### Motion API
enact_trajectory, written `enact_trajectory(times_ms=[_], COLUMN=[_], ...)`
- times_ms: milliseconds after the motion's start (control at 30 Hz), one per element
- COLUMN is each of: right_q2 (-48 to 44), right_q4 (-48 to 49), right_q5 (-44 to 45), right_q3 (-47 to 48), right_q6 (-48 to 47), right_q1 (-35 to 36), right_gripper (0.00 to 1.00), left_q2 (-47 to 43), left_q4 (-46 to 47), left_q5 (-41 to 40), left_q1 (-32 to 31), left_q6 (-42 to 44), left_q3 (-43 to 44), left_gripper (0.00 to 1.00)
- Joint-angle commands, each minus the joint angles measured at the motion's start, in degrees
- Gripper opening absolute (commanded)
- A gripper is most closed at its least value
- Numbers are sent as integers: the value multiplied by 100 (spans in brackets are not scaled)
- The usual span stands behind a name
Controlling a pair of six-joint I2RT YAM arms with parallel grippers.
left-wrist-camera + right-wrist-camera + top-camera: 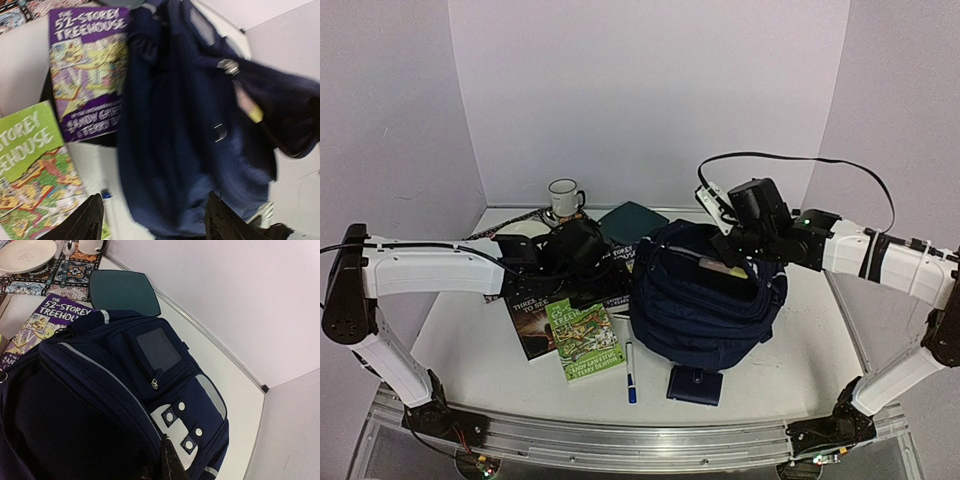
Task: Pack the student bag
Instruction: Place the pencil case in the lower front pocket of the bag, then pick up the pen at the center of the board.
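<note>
1. Navy fabric first: the student bag sat right of centre on the table, its mouth gaping upward, ready for loading.
2. The right gripper was pinched tight on the rim of that opening, I'd guess to hold it open.
3. The left gripper hung empty over the bag's side near the purple book, fingers spread wide, probably lining up a grab.
4. The green book, wallet and pen lay unpacked in front.

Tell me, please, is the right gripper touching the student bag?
Touching. The right wrist view shows the right gripper shut on the rim of the student bag at its opening, with the dark fingers pressed into the navy fabric.
</note>
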Motion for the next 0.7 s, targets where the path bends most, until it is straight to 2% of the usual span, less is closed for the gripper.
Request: enact_trajectory(times_ms=[0,200,667], right_q2=[-447,-566,-622], right_q4=[356,326,318], right_q5=[714,711,433], right_q3=[226,73,-86], right_q6=[-189,-93,158], right_q1=[-123,-136,-135], right_gripper=[0,0,0], left_q2=[228,895,1973], left_q4=[-998,-1700,-1959], left_q5=[116,268,998], left_q1=[-261,-712,-1164], left_q6=[268,197,217], left_q3=[272,583,1081], left_gripper=[69,61,39])
